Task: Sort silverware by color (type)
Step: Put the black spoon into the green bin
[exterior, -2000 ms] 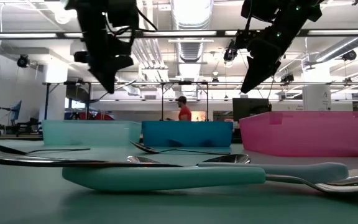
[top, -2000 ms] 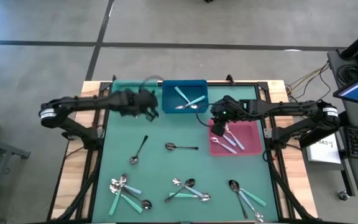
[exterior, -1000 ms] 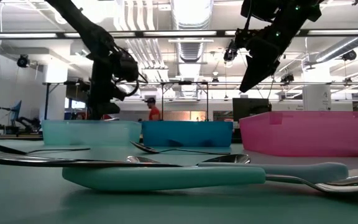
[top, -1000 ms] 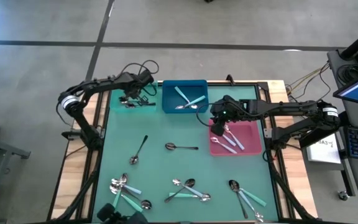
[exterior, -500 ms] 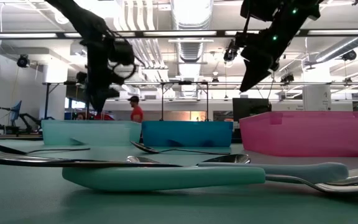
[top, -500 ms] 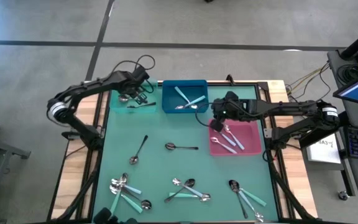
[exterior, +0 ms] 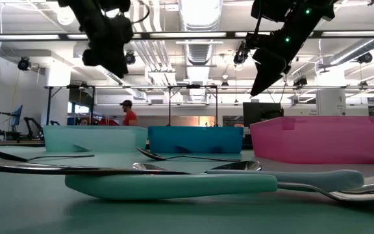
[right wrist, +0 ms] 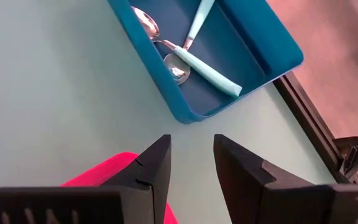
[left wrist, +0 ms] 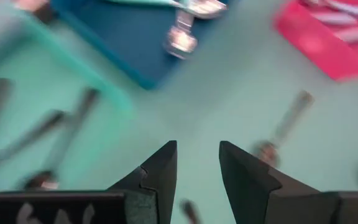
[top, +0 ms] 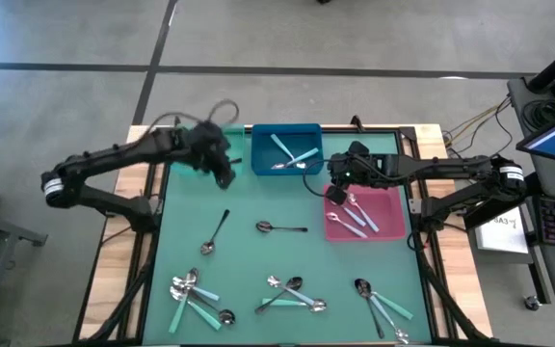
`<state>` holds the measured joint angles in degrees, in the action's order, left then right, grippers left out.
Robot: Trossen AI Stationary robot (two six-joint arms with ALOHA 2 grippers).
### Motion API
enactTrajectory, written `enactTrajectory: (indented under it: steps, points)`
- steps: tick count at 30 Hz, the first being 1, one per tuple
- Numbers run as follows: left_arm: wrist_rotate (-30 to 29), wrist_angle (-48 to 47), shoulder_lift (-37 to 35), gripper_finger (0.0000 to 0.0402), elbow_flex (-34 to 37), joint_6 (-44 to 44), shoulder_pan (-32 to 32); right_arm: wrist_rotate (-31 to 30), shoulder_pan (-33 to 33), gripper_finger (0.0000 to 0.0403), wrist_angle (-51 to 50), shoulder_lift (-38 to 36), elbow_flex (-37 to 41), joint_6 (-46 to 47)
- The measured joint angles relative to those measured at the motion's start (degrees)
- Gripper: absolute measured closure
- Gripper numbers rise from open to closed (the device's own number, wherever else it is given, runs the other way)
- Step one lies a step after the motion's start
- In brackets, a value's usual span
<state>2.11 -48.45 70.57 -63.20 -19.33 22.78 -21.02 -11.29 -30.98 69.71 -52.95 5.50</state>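
Swung off the turquoise bin (top: pixel 186 166), left pincer (top: pixel 224 176) gapes empty; spoons (top: pixel 215 232) lie well below.

From above, your left gripper (top: pixel 222 166) is a dark smear, and it covers most of the shallow turquoise plastic bin (top: pixel 183 170), so you cannot see what lies inside. The left wrist view is blurred throughout: the dark all-metal spoons (left wrist: pixel 55 124) in that bin are mere streaks. At bench level the bins' walls hide their contents, and the nearest turquoise-handled spoon (exterior: pixel 174 184) is cut off at the right edge. In the right wrist view the shallow pink plastic bin (right wrist: pixel 104 165) shows only a corner.
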Motion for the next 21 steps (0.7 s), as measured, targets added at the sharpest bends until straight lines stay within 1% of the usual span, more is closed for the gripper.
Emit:
enactTrajectory:
  steps: [2,3,7,9,12,14,16,19,21]
  points:
    - [-0.3,-0.1,-0.4,0.0297,1.0,-4.0,-5.4,0.0,0.0,0.0291,0.0,0.0,0.0,-0.1]
    - [-1.4,-0.1,-0.4,0.0297,1.6,-5.7,-8.2,0.0,0.0,0.0291,0.0,0.0,0.0,-0.1]
    - [-7.9,-0.1,0.7,0.0297,3.3,-12.4,-18.9,0.0,0.0,0.0291,0.0,0.0,0.0,0.0]
    - [-10.4,-0.3,1.7,0.0297,4.4,-16.0,-23.3,0.0,0.0,0.0291,0.0,0.0,0.0,0.0]
    - [-13.4,-0.7,2.6,0.0296,7.0,-23.0,-27.6,0.0,0.0,0.0291,0.0,0.0,0.0,0.0]
    - [-13.3,-1.1,3.2,0.0296,9.5,-27.6,-29.4,0.0,0.0,0.0291,0.0,0.0,0.0,0.0]
    - [-11.7,-0.7,3.3,0.0296,12.7,-31.5,-31.0,0.0,0.0,0.0291,0.0,0.0,0.0,0.0]
    - [-8.2,3.1,3.2,0.0292,17.6,-37.3,-32.1,0.0,0.0,0.0291,0.0,0.0,0.0,0.0]
    - [-7.1,5.5,3.2,0.0281,20.7,-40.4,-32.3,0.0,0.0,0.0291,0.0,0.0,0.0,0.0]
